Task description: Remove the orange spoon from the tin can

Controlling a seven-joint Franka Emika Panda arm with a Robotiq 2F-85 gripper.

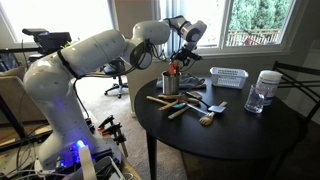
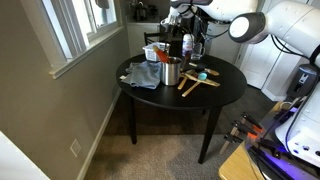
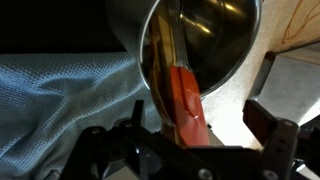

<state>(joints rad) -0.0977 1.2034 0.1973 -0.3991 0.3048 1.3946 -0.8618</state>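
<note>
The tin can (image 1: 170, 84) stands near the edge of the round black table (image 1: 240, 130), and it also shows in the other exterior view (image 2: 170, 72). The orange spoon (image 1: 173, 69) sticks up out of it. In the wrist view the spoon (image 3: 185, 95) leans out of the can's open mouth (image 3: 215, 35) beside a pale wooden utensil. My gripper (image 3: 200, 115) hangs just above the can, as the exterior view (image 1: 178, 55) also shows. Its fingers are spread wide on either side of the spoon's head without touching it.
Pale wooden utensils (image 1: 185, 103) lie on the table next to the can. A white slatted basket (image 1: 228, 76) and a jar with a white lid (image 1: 264, 90) stand further along. A blue-grey cloth (image 2: 142, 75) lies beside the can, and it also shows in the wrist view (image 3: 60, 100).
</note>
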